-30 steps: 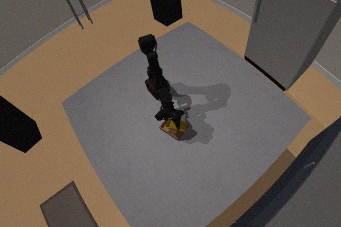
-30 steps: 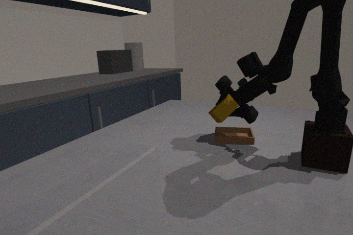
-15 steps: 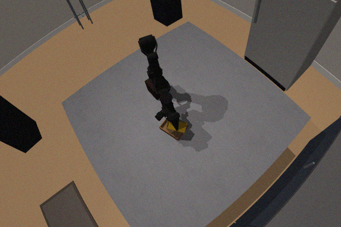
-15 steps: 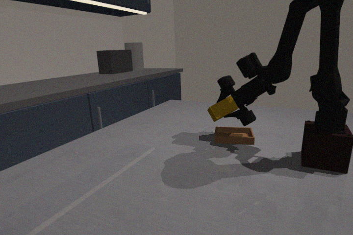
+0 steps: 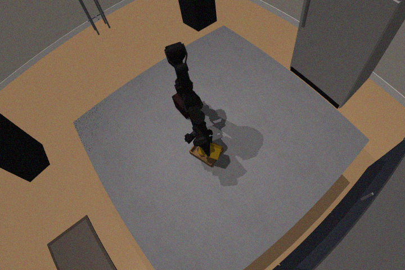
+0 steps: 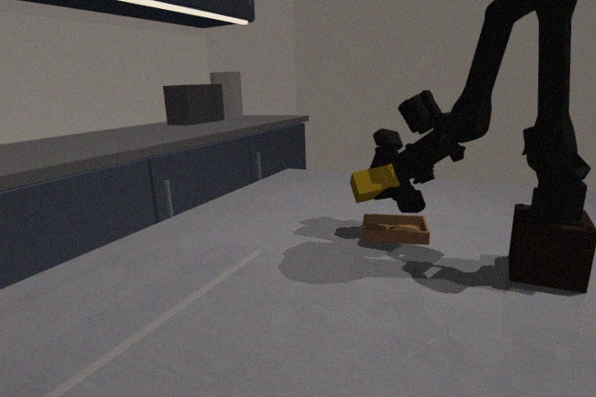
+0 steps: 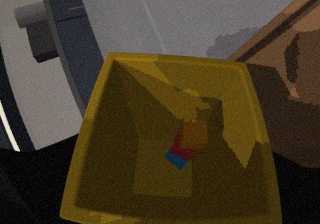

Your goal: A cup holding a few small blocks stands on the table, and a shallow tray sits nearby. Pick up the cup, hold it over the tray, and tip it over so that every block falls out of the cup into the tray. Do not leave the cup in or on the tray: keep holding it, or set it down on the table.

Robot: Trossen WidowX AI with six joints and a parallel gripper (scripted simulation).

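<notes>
Exterior view, left to right: yellow cup (image 5: 216,152) (image 6: 367,184) (image 7: 107,164) aloft, closed end outward, mouth toward wrist, long axis near level; gripper (image 5: 206,149) (image 6: 382,179) (image 7: 168,124) clamped on cup; tray (image 5: 201,157) (image 6: 395,236) (image 7: 306,26) below, slightly right. Blocks (image 7: 194,134) inside cup; mouth likely needs tipping further down, over tray.

top: high overhead, facing down, far enough back to show floor around the worktop (image 5: 257,203) (image 6: 308,337) (image 7: 195,14).
exterior: low beside the worktop, facing across it, mid-range.
wrist: close, looking into the yellow cup (image 5: 216,151) (image 6: 371,183) (image 7: 115,134).
top and exterior share: tray, partly hidden in top by cup and gripper.
</notes>
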